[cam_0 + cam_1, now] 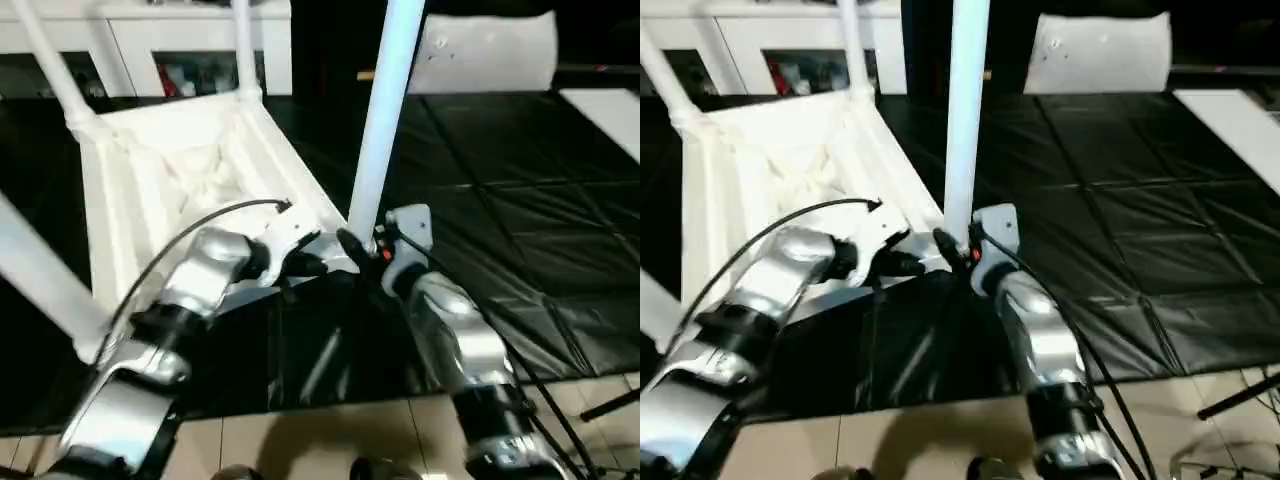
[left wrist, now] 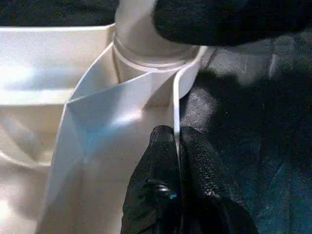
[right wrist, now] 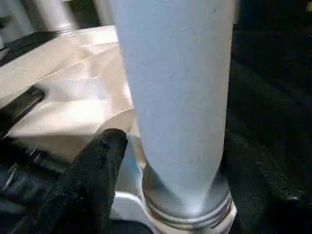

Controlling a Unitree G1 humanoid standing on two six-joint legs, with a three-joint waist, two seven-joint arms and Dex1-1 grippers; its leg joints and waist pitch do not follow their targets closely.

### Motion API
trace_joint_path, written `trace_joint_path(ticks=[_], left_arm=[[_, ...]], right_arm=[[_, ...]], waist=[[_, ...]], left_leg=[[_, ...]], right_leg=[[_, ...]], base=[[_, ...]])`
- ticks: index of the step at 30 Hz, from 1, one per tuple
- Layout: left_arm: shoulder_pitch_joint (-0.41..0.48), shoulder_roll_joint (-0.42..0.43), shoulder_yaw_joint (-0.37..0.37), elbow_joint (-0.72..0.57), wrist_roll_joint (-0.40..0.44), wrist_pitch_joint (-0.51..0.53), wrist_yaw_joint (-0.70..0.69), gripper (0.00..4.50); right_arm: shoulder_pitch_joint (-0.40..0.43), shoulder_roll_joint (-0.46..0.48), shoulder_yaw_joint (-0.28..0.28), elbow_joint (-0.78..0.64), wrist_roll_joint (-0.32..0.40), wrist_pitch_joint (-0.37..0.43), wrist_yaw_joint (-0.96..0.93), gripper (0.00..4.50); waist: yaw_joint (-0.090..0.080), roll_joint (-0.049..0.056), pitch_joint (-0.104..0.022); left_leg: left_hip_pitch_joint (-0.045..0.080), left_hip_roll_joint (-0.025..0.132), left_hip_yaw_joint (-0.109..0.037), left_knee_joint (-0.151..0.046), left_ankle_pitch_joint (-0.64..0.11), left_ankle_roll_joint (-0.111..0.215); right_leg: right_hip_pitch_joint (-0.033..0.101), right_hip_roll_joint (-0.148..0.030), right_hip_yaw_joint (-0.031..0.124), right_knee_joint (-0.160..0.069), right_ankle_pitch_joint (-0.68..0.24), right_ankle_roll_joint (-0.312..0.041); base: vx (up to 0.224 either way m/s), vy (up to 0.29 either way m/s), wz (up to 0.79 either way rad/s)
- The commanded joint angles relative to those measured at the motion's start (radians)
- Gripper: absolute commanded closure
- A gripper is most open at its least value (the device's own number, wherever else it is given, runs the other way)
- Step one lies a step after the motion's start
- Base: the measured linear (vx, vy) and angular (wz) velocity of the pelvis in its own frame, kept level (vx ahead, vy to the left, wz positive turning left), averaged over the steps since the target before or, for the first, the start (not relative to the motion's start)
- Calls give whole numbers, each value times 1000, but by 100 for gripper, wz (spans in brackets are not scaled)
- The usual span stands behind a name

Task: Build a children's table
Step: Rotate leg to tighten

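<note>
The children's table lies upside down on the black mat, its ribbed underside (image 1: 180,170) facing up. Legs rise from its corners: two at the far side (image 1: 50,60) (image 1: 243,45), one at the near left (image 1: 40,270), and one at the near right (image 1: 385,100) seated in its round socket (image 2: 156,63). My left gripper (image 2: 176,134) is shut on the thin rim of the table top just below that socket. My right gripper (image 1: 358,243) sits around the base of the near-right leg. It is open, and its one visible finger (image 3: 97,165) stands just off the leg's side.
A white cabinet with glass doors (image 1: 150,45) stands at the back left, and a flat white panel (image 1: 490,50) leans at the back right. The black mat (image 1: 520,200) stretches to the right. Pale tiled floor (image 1: 330,430) runs along the near edge.
</note>
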Motion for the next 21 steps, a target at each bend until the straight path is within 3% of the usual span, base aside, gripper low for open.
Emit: trace_joint_path(ticks=[1,4,8,9,14,21], left_arm=[[15,-4,-45,-41,-43,-72,-100,450],[23,19,-54,-38,-40,-103,-136,450],[19,77,-82,14,-17,-219,-236,450],[16,85,-85,26,-22,-241,-261,450],[0,108,-104,53,-33,-285,-345,450],[-30,136,-150,70,-27,-311,-465,450]], right_arm=[[27,-20,89,-2,25,16,142,93],[31,-59,86,-15,38,13,205,80],[23,-161,66,-52,90,36,369,46],[18,-181,68,-54,100,38,408,36],[-4,-236,91,-42,128,24,529,36],[-79,-272,128,53,138,28,691,97]], waist=[[7,7,-69],[11,5,-69],[21,6,-60],[25,8,-62],[38,8,-64],[59,3,-68]], left_leg=[[-8,41,-11,-47,-20,129],[-8,42,-7,-45,-19,145],[1,48,-6,-51,-88,115],[5,51,-5,-51,-100,106],[6,55,-4,-50,-112,84],[4,53,-2,-45,-84,88]], right_leg=[[69,-85,54,-37,29,-248],[71,-88,53,-37,47,-262],[66,-84,53,-50,-99,-240],[63,-83,53,-50,-112,-239],[62,-84,51,-44,-104,-243],[62,-87,51,-39,-100,-246]], base=[[0,0,0],[0,0,0],[0,0,0],[0,0,0],[0,0,0],[0,0,0]])
